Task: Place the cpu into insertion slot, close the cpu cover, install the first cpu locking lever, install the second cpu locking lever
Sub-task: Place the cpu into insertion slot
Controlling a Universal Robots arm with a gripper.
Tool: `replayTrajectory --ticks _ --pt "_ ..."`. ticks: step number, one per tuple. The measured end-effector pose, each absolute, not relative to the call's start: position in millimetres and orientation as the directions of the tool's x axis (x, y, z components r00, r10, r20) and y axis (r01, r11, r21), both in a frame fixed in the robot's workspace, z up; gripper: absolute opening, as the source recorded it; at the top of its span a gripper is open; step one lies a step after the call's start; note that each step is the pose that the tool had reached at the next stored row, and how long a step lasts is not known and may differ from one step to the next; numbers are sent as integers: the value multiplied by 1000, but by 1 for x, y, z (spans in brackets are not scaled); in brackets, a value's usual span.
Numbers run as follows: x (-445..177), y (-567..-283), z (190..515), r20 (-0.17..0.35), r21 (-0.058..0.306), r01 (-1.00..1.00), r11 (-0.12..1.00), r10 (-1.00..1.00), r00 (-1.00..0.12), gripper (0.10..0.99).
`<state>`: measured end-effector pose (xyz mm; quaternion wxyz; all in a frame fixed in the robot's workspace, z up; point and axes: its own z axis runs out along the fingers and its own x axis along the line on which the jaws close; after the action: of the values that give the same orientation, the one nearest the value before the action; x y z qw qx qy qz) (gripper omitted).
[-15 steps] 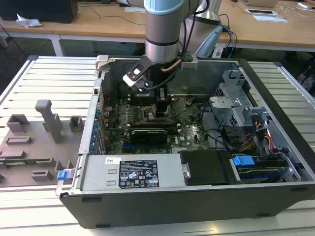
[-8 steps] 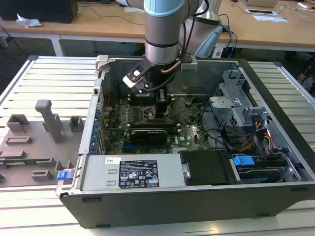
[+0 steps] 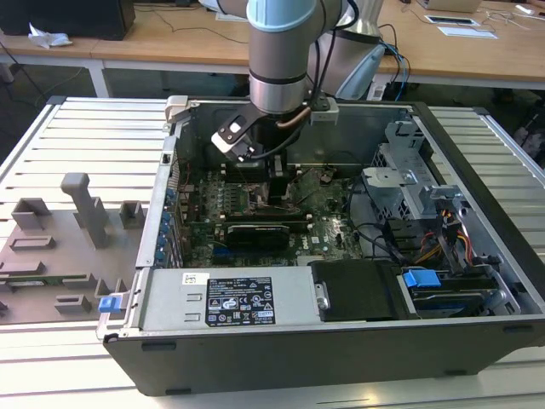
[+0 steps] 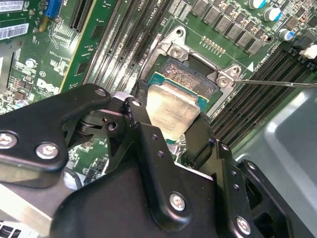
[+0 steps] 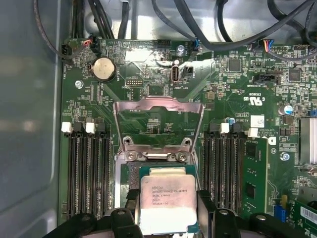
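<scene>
The pincer is clamped on the cpu by two opposite edges, holding it directly over the insertion slot. The cpu cover stands raised just beyond the slot. Memory slots flank both sides.

Desk: pale slatted metal, under and around the computer case.
Beyond the jaws: light wooden tables, papers on one.

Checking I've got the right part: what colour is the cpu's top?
The cpu top is silvery grey, best seen in the first wrist view.
</scene>
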<state>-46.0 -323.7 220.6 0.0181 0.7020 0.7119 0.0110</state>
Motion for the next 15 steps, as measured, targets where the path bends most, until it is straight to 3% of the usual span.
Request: replayTrajectory --ticks 15 --pt "-49 -318 205 -10 41 999 3 1000 -3 545"
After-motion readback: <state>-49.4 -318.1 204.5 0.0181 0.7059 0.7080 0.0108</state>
